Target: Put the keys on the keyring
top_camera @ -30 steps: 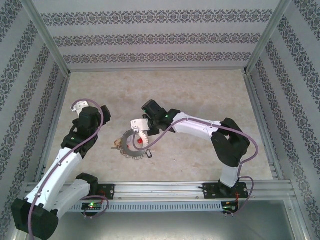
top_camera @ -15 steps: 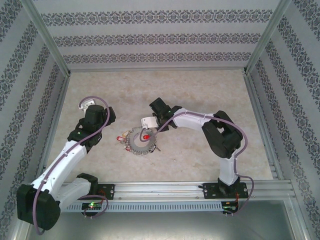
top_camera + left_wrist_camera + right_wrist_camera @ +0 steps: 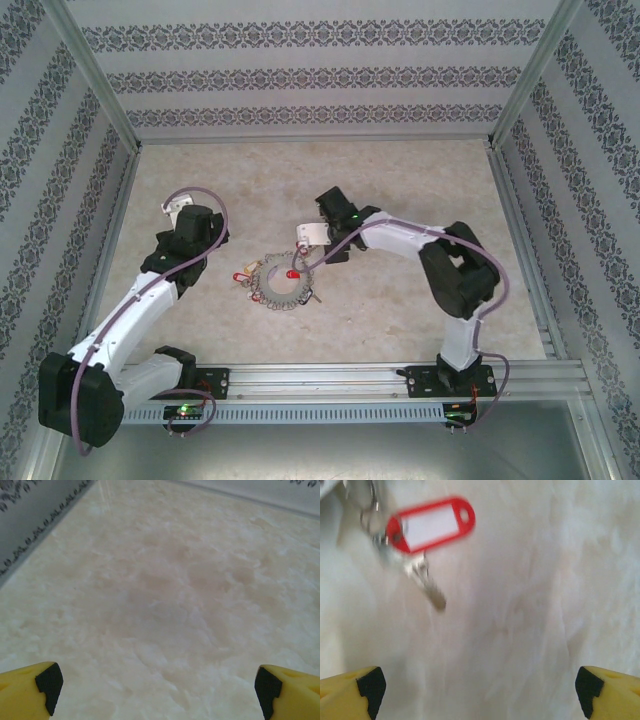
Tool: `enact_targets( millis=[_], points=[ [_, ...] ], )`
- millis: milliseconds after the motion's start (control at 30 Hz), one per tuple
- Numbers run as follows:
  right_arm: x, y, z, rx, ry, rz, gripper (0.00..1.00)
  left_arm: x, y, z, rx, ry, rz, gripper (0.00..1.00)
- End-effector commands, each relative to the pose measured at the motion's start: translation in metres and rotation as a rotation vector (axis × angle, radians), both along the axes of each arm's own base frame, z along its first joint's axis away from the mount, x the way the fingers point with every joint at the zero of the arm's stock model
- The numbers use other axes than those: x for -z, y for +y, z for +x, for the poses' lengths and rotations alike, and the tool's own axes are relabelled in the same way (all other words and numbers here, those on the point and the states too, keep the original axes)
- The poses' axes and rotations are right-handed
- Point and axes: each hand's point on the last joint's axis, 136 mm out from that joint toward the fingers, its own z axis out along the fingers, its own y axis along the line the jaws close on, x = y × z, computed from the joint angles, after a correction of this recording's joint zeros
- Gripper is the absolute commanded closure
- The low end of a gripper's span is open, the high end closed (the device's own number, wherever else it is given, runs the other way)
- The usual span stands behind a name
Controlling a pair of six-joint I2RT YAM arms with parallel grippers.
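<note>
The keyring point(image 3: 283, 283), a round grey ring fringed with small keys and tags, lies flat on the table between the two arms. The keys with their red tag point(image 3: 292, 274) rest inside its outline; whether they are threaded on it I cannot tell. In the right wrist view the red tag point(image 3: 432, 524) and silver keys point(image 3: 422, 577) lie blurred on the table, ahead and left of my open right gripper point(image 3: 480, 692). My right gripper point(image 3: 306, 240) hovers just beyond the ring's far right edge. My left gripper point(image 3: 180, 212) stands open, far left of the ring, over bare table point(image 3: 160, 692).
The table is a pale marbled surface point(image 3: 400, 320) fenced by patterned walls with metal rails at left point(image 3: 110, 250) and right point(image 3: 520, 250). The arms' base rail point(image 3: 320, 378) runs along the near edge.
My right gripper has opened and pulled back to the upper right, leaving the red-tagged keys on the ring. The ring now lies flat. My left arm has barely moved.
</note>
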Motion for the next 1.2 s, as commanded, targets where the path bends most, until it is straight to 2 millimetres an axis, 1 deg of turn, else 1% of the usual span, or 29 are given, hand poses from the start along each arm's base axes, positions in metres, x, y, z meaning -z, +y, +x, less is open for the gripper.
enact_targets(
  millis=[0, 100, 133, 167, 233, 300, 333, 400, 433, 467, 500, 533, 567, 667, 767, 867, 900, 933, 1000, 1067, 1100, 1133, 1167],
  points=[
    [-0.051, -0.015, -0.008, 0.084, -0.037, 0.164, 0.02, -0.025, 0.013, -0.001, -0.012, -0.027, 0.106, 0.01],
    [-0.111, -0.031, -0.008, 0.203, -0.135, 0.427, 0.02, -0.042, 0.016, -0.002, -0.019, -0.104, 0.122, 0.01],
    [-0.133, -0.042, -0.007, 0.262, -0.178, 0.532, 0.02, -0.047, 0.015, -0.002, -0.008, -0.143, 0.125, 0.0],
    [-0.154, -0.055, -0.006, 0.332, -0.222, 0.647, 0.02, -0.051, 0.015, -0.002, -0.007, -0.181, 0.129, 0.0],
    [-0.184, -0.089, -0.006, 0.459, -0.308, 0.837, 0.02, -0.052, 0.014, -0.001, 0.032, -0.226, 0.178, 0.0],
    [-0.201, -0.126, -0.01, 0.589, -0.385, 0.973, 0.02, -0.042, -0.003, 0.008, 0.197, -0.229, 0.284, 0.01],
    [-0.201, -0.146, -0.013, 0.655, -0.418, 1.016, 0.02, -0.031, -0.015, 0.013, 0.303, -0.223, 0.351, 0.01],
    [-0.197, -0.179, -0.02, 0.769, -0.474, 1.075, 0.02, -0.01, -0.027, 0.019, 0.407, -0.223, 0.428, 0.0],
    [-0.192, -0.195, -0.024, 0.83, -0.502, 1.102, 0.02, 0.002, -0.031, 0.02, 0.432, -0.208, 0.432, 0.01],
    [-0.185, -0.212, -0.03, 0.905, -0.535, 1.125, 0.02, 0.009, -0.029, 0.022, 0.417, -0.192, 0.415, 0.01],
    [-0.179, -0.225, -0.035, 0.964, -0.57, 1.147, 0.02, 0.016, -0.028, 0.023, 0.407, -0.179, 0.398, 0.01],
    [-0.173, -0.235, -0.041, 1.002, -0.606, 1.172, 0.02, 0.022, -0.028, 0.024, 0.407, -0.169, 0.387, 0.01],
    [-0.159, -0.242, -0.047, 1.032, -0.614, 1.174, 0.02, 0.027, -0.03, 0.026, 0.411, -0.172, 0.382, 0.01],
    [-0.13, -0.25, -0.054, 1.09, -0.594, 1.156, 0.02, 0.042, -0.03, 0.031, 0.42, -0.173, 0.377, 0.01],
    [-0.102, -0.253, -0.053, 1.138, -0.554, 1.137, 0.02, 0.058, -0.03, 0.039, 0.437, -0.16, 0.345, 0.01],
    [-0.082, -0.253, -0.049, 1.147, -0.538, 1.121, 0.02, 0.069, -0.034, 0.049, 0.449, -0.195, 0.308, 0.01],
    [-0.078, -0.253, -0.047, 1.145, -0.538, 1.121, 0.02, 0.069, -0.037, 0.052, 0.465, -0.198, 0.314, 0.01],
    [-0.078, -0.252, -0.044, 1.132, -0.551, 1.127, 0.02, 0.071, -0.036, 0.056, 0.465, -0.192, 0.307, 0.01],
    [-0.076, -0.248, -0.035, 1.116, -0.536, 1.112, 0.02, 0.076, -0.031, 0.062, 0.436, -0.199, 0.312, 0.01],
    [-0.077, -0.249, -0.021, 1.122, -0.548, 1.103, 0.02, 0.076, -0.022, 0.064, 0.39, -0.195, 0.293, 0.01],
    [-0.075, -0.252, -0.016, 1.147, -0.551, 1.121, 0.02, 0.078, -0.02, 0.065, 0.396, -0.193, 0.27, 0.01],
    [-0.071, -0.253, -0.009, 1.151, -0.555, 1.13, 0.02, 0.079, -0.012, 0.066, 0.364, -0.196, 0.251, 0.01],
    [-0.06, -0.255, -0.003, 1.185, -0.547, 1.103, 0.02, 0.083, -0.004, 0.066, 0.334, -0.198, 0.218, 0.01]
  ],
)
